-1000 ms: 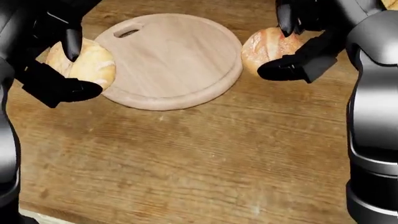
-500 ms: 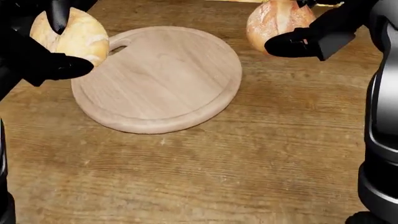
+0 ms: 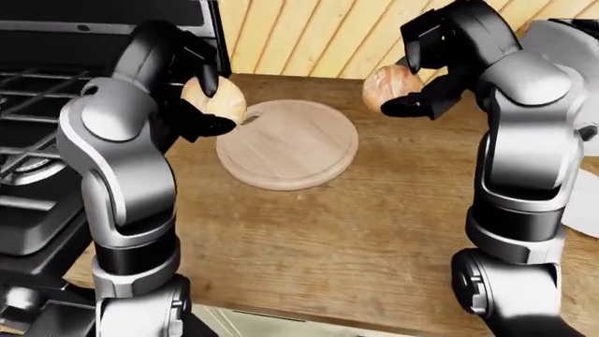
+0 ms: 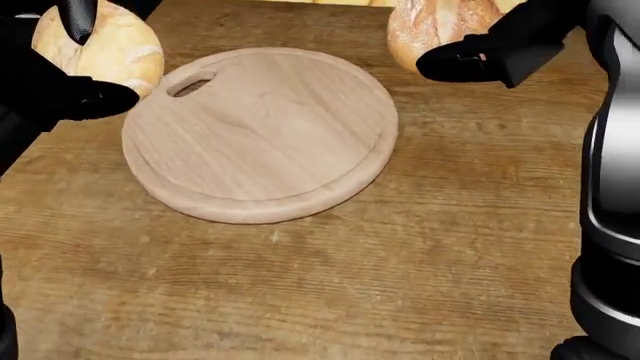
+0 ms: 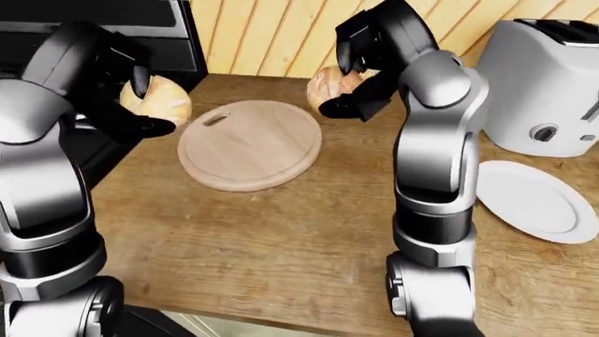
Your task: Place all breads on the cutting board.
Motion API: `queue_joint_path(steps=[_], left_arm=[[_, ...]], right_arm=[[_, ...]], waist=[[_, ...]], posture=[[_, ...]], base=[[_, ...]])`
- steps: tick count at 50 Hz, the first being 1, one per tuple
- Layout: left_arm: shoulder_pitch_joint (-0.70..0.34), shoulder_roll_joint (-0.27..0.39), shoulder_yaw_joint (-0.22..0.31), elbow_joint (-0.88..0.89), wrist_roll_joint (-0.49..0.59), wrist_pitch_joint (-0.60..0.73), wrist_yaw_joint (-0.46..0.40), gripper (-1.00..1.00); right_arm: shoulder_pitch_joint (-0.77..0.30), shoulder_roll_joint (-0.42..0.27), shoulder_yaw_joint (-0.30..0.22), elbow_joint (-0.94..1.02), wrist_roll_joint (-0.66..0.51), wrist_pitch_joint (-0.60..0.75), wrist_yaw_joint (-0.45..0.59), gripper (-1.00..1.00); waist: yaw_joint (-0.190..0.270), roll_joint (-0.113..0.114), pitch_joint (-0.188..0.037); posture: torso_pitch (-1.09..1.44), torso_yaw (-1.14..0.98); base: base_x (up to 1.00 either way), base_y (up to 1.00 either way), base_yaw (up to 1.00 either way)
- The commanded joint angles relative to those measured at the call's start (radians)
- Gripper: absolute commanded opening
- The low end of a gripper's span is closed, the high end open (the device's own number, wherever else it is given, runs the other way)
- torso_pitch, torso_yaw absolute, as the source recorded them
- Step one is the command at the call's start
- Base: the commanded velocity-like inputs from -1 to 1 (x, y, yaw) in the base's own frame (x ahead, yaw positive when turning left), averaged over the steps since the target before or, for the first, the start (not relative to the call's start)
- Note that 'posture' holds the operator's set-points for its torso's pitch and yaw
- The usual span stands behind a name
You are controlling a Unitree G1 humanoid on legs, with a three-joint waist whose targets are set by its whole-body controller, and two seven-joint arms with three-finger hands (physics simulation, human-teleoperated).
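Wooden countertop fills the head view, with the round cutting board lying bare near its top edge. Since half a second ago the whole picture has slid a little, so the camera has moved; both rolls now sit higher in the picture, more cut off by the top edge. The left hand has its black fingers closed round the pale roll, held up off the wood just past the board's handle-hole side. The right hand grips the crusty roll near the board's opposite rim; only its lower half shows.

From the left-eye view, both rolls are held up clear of the countertop and board, one on either side of it, and a dark stove lies off the countertop's left edge.

From the right-eye view, a toaster stands at the countertop's far right, and a white plate, nothing on it, lies just below it in the picture.
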Motion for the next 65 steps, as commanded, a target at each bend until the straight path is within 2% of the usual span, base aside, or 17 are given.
queue_joint_path(steps=[1,5,8,17,24,36,43,52,54,59,62,65], left_arm=[[-0.031,0.008,0.005,-0.011,0.008,0.001,-0.004,-1.0],[-0.049,0.007,0.001,-0.007,0.014,0.009,-0.014,-1.0],[-0.072,0.005,-0.005,0.002,0.018,0.017,-0.025,-1.0],[-0.169,-0.001,-0.022,0.058,0.051,0.018,-0.056,-1.0],[-0.231,-0.033,-0.016,0.219,0.001,-0.049,0.037,-1.0],[-0.277,-0.082,-0.046,0.549,-0.082,-0.2,0.23,-1.0],[-0.262,-0.094,-0.065,0.626,-0.068,-0.246,0.256,-1.0],[-0.238,-0.098,-0.063,0.65,-0.054,-0.267,0.257,-0.99],[-0.231,-0.1,-0.064,0.658,-0.05,-0.275,0.259,-0.75],[-0.212,-0.105,-0.066,0.665,-0.043,-0.28,0.258,-0.33],[-0.203,-0.106,-0.065,0.673,-0.039,-0.288,0.259,-0.31],[-0.201,-0.105,-0.065,0.678,-0.035,-0.288,0.256,-0.16]], right_arm=[[-0.035,-0.013,-0.005,-0.015,0.002,-0.006,-0.004,-1.0],[-0.036,-0.012,-0.005,-0.01,0.004,-0.012,-0.009,-1.0],[-0.041,-0.015,-0.004,-0.01,0.004,-0.009,-0.008,-1.0],[-0.053,-0.007,0.003,-0.001,0.003,-0.014,-0.013,-1.0],[-0.073,0.016,0.013,0.018,-0.002,-0.021,-0.03,-1.0],[-0.097,0.017,0.011,0.027,0.002,-0.02,-0.039,-1.0],[-0.104,0.016,0.01,0.03,0.009,-0.019,-0.047,-1.0],[-0.096,0.018,0.008,0.046,0.024,-0.037,-0.067,-1.0],[-0.093,0.019,0.009,0.049,0.025,-0.039,-0.071,-1.0],[-0.089,0.019,0.007,0.053,0.031,-0.046,-0.076,-1.0],[-0.084,0.019,0.006,0.056,0.035,-0.052,-0.081,-1.0],[-0.082,0.019,0.006,0.058,0.038,-0.054,-0.084,-1.0]], waist=[[-0.001,0.007,-0.022],[0.013,-0.031,-0.017],[0.021,-0.039,-0.016],[0.023,-0.032,-0.022],[0.019,-0.028,-0.026],[0.017,-0.03,-0.034],[0.015,-0.031,-0.036],[0.013,-0.03,-0.036],[0.013,-0.03,-0.035],[0.013,-0.029,-0.036],[0.013,-0.029,-0.036],[0.013,-0.029,-0.036]], posture=[[0.0,0.0],[0.0,0.0],[0.0,0.0],[0.0,0.0],[0.0,0.0],[0.0,0.0],[0.0,0.0],[0.0,0.0],[0.0,0.0],[0.0,0.0],[0.0,0.0],[0.0,0.0]], base=[[0.0,0.0,0.0],[0.0,0.0,0.0],[0.0,0.0,0.0],[0.0,0.0,0.0],[0.0,0.0,0.0],[0.0,0.0,0.0],[0.0,0.0,0.0],[0.0,0.0,0.0],[0.0,0.0,0.0],[0.0,0.0,0.0],[0.0,0.0,0.0],[0.0,0.0,0.0]])
